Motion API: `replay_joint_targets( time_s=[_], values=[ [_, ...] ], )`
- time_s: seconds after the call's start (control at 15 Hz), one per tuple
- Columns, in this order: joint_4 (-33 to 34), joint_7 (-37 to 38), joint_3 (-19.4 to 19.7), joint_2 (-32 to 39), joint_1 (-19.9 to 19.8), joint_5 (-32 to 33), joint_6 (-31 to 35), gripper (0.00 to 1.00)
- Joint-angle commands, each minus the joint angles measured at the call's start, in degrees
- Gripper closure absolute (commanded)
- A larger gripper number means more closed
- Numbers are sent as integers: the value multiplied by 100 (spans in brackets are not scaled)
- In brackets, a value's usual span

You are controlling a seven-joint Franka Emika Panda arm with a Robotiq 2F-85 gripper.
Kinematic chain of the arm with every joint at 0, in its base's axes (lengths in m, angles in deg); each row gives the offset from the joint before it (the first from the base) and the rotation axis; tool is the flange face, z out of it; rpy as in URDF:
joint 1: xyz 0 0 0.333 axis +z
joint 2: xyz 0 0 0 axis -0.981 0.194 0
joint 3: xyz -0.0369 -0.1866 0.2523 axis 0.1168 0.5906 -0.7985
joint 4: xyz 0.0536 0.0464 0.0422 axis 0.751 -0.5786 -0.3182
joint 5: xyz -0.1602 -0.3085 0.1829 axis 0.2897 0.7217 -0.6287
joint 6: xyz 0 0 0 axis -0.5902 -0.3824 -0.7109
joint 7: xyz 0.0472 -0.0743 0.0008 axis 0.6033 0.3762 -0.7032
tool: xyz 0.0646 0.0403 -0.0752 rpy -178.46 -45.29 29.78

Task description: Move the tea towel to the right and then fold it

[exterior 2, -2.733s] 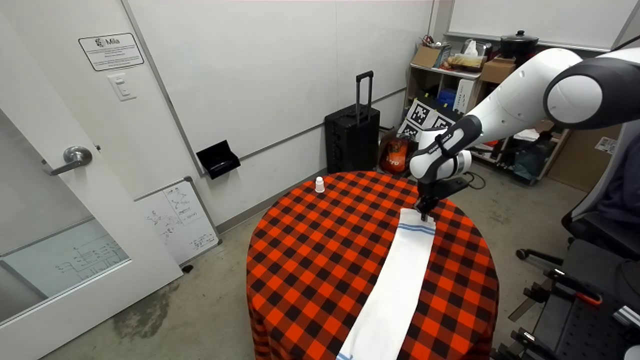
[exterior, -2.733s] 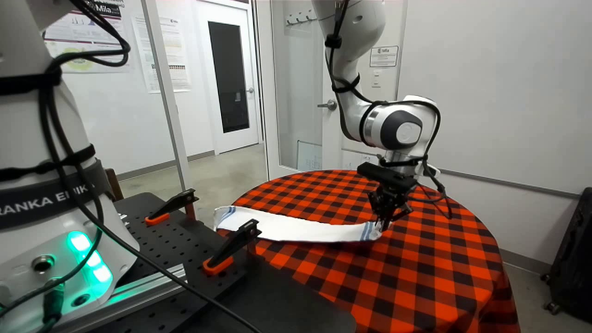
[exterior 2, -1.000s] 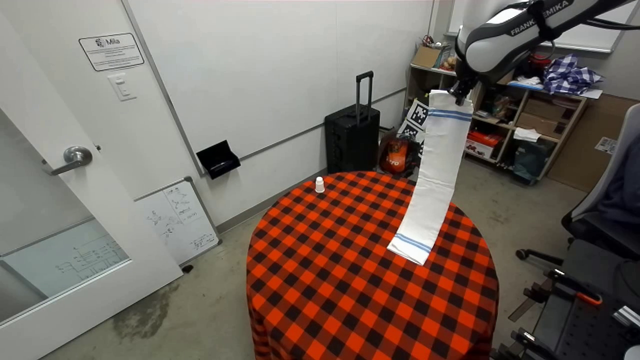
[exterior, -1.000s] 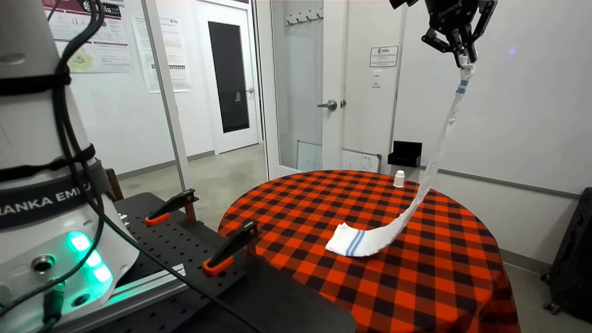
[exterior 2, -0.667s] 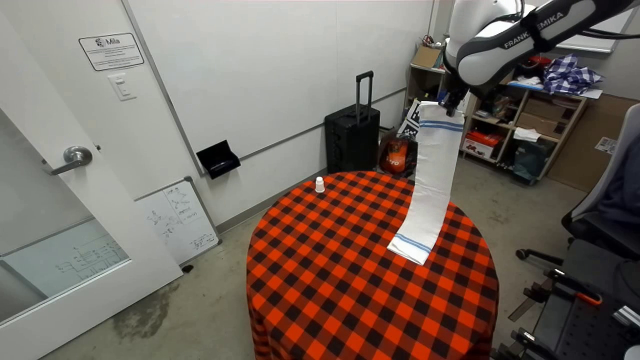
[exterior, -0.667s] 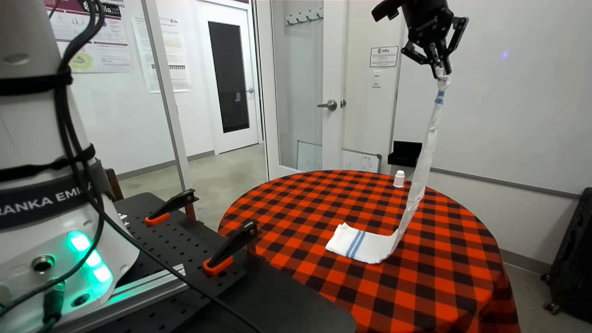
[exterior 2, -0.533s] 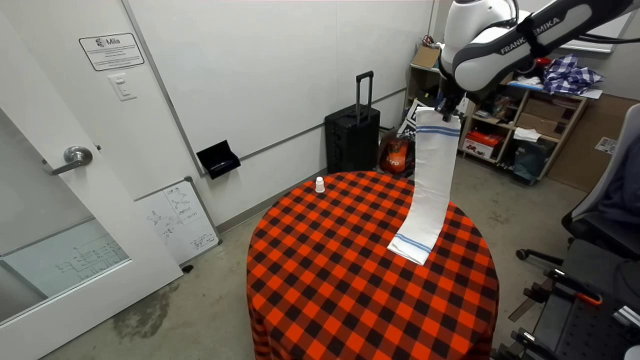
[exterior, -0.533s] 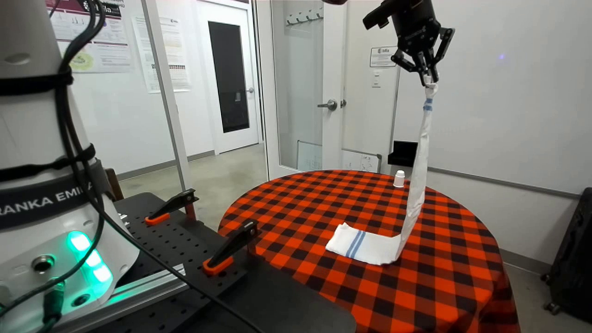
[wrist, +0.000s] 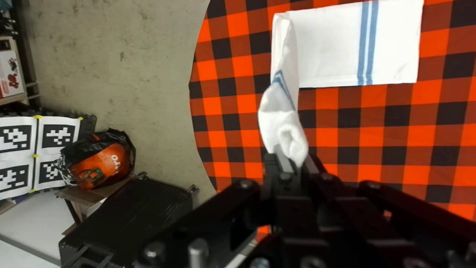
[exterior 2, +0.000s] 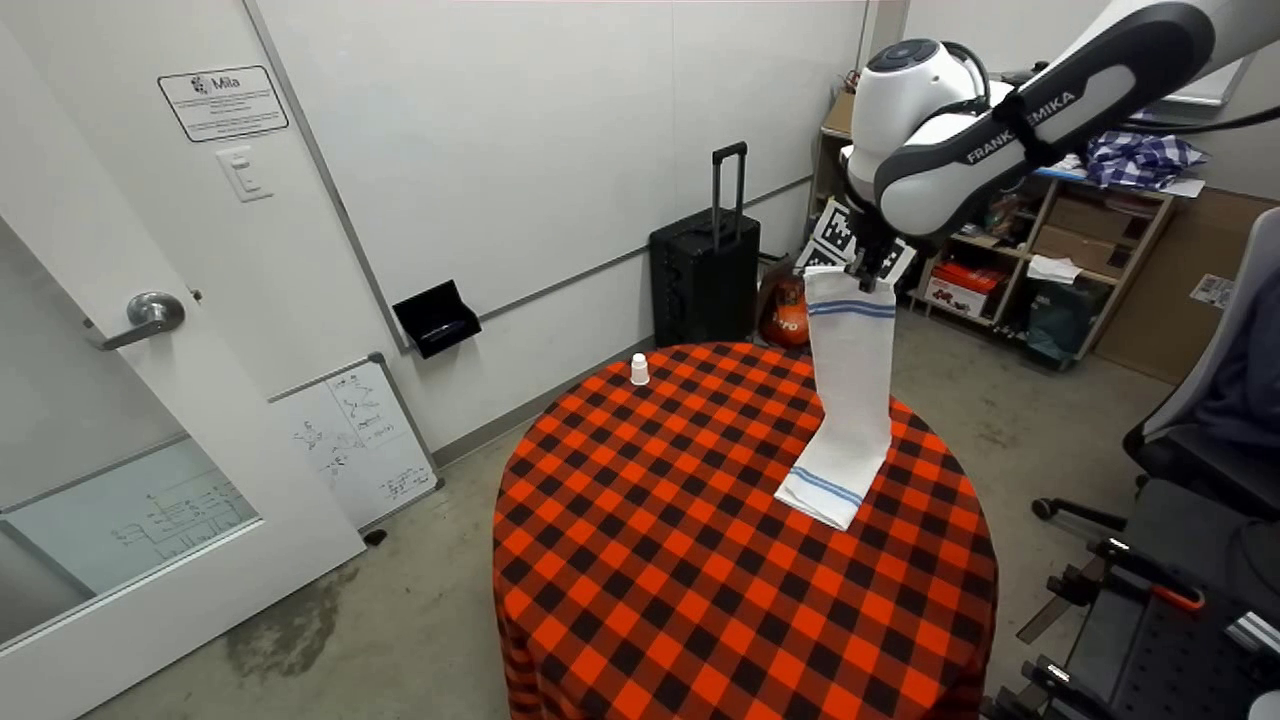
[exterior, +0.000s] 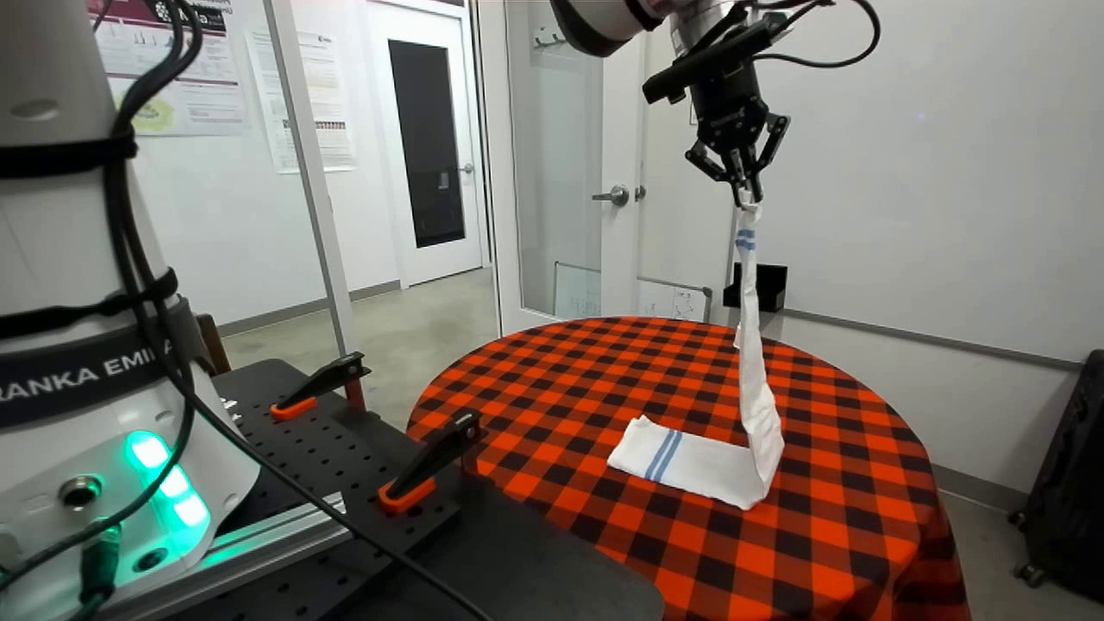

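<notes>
Beyond the clamps (exterior: 435, 461), past the near edge of the round desk (exterior: 828, 552), one striped end of the tea towel (exterior: 703, 466) comes first. It lies flat, inside every edge, and bends upright short of the edge on the suitcase (exterior: 1065, 492) side. That flat length probably serves as the base for the fold, with only its own weight to keep it there. Over the bend, the fingers (exterior: 737, 188) are clenched on the opposite striped end, nearer one corner of it than the other. Likely it is held high so it can be laid back over the base without dragging it; the move to the right looks finished, the fold only part made. The wrist view shows the gripped end curled into a roll, plain in neither exterior view, but little of its height. Near the far edge, a small white container (exterior 2: 640, 372) stands whole in an exterior view; in an exterior view the raised half (exterior: 752, 345) hides nearly all of it.
</notes>
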Motion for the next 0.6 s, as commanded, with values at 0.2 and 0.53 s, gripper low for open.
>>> replay_joint_targets(
  time_s=[0.2, 0.53],
  values=[
    [-335, -671, -388, 251, -99, -792, 614, 98],
    [-522, -1314, -768, 484, -260, -1609, 857, 98]
  ],
)
